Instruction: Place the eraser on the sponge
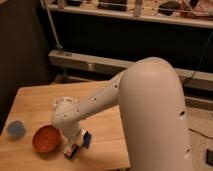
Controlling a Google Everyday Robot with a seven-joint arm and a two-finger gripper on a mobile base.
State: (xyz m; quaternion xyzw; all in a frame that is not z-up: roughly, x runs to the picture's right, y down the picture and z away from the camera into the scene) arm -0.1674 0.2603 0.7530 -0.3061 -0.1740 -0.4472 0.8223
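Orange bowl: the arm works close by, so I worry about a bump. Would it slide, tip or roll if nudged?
The orange bowl looks wide and shallow, upright on the wooden table, so it would probably slide rather than tip. I see nothing in it, so it is likely light and easily shoved. The gripper is low, just beside it.

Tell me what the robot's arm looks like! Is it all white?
Mostly white! The arm is smooth and rounded, fat up close and thinner farther down, with small dark dots along it. The gripper at its end, beside the orange bowl on the wooden table, looks darker.
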